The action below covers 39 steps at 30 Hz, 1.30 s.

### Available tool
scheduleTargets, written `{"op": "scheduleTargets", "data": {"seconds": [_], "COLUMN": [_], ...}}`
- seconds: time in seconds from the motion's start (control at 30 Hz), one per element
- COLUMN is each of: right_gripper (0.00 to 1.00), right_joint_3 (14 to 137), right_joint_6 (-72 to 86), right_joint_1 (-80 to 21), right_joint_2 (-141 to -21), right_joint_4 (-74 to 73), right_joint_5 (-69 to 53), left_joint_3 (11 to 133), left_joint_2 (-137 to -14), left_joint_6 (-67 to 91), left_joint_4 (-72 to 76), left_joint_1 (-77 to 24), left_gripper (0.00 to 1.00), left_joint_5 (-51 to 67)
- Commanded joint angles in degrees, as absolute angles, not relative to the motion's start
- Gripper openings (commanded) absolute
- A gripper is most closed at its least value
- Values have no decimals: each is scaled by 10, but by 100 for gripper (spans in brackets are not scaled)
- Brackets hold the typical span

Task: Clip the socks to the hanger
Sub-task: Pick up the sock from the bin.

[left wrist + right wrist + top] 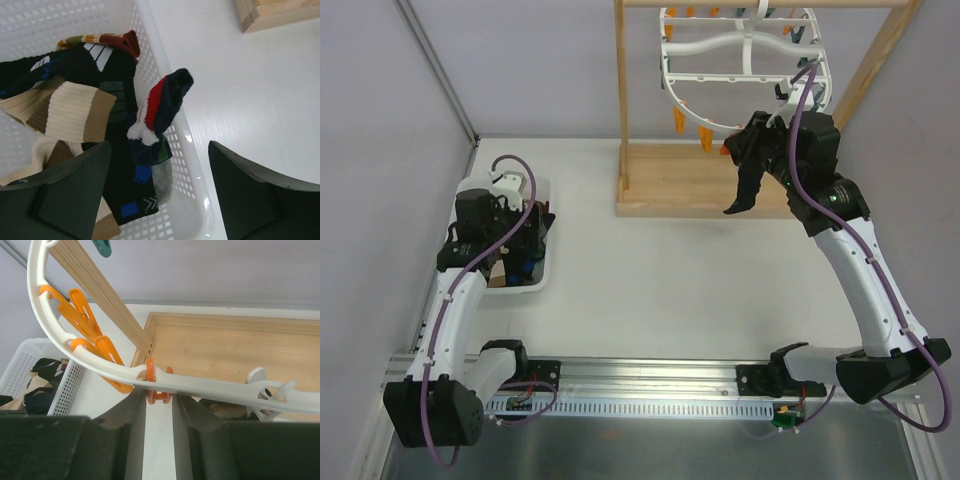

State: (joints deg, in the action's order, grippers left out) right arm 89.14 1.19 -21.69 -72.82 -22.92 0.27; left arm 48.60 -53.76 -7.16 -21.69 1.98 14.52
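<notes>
Your left claw (160, 147) is spread wide and holds nothing. The socks (75, 100) lie right under and ahead of it, heaped in a white mesh basket (150, 55). They're mostly black, and one has cream and tan ribbed bands. Another has a green, yellow and rust striped cuff at the far side of the heap.

One navy sock (162, 107) with a red patch and a white fluffy edge is draped over the basket wall, dead centre between the fingers. The fingers cover the near end of the heap, so you can't count the socks or see where one ends.

Your right claw (158, 400) is narrow, pinched on an orange peg (157, 382) that hangs from the hanger (100, 367). The hanger's white rim crosses just ahead of the fingertips, with more orange pegs up and to their left.

The wrist view shows only part of the hanger. In the top view, the frame edge cuts off the hanger's far end. The wooden stand (225, 345) base sits on the surface (250, 100), beyond and below this claw.
</notes>
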Motion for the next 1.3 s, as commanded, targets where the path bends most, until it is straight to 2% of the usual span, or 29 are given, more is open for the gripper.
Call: {"op": "scheduleTargets", "data": {"seconds": [0.0,0.2,0.3,0.4,0.5,0.57,0.77,0.8,0.87,1.07,1.27], "right_gripper": [5,5,5,5,5,5,4,4,4,4,4], "right_joint_3": [920,916,914,913,907,903,904,904,905,905,901], "right_joint_6": [9,6,6,9,10,11,15,14,14,18,17], "right_joint_1": [-217,-218,-217,-217,-217,-217,-217,-216,-216,-214,-211], "right_joint_2": [-726,-724,-725,-725,-722,-719,-722,-723,-722,-711,-700], "right_joint_4": [-204,-202,-200,-195,-190,-183,-184,-183,-185,-187,-197], "right_joint_5": [-15,-20,-24,-29,-30,-33,-33,-33,-32,-36,-32], "left_joint_3": [497,467,461,468,468,465,462,466,467,470,443], "left_joint_2": [-555,-555,-581,-605,-606,-603,-612,-612,-607,-526,-370], "left_joint_6": [-141,-172,-175,-174,-176,-173,-172,-171,-166,-95,-1], "left_joint_4": [-191,-159,-145,-145,-136,-125,-115,-115,-115,-116,-115], "left_joint_1": [36,39,39,40,42,43,46,46,46,45,45], "left_gripper": [79,73,65,63,51,38,20,10,2,0,0], "left_joint_5": [163,246,226,220,240,248,259,261,261,269,302]}}
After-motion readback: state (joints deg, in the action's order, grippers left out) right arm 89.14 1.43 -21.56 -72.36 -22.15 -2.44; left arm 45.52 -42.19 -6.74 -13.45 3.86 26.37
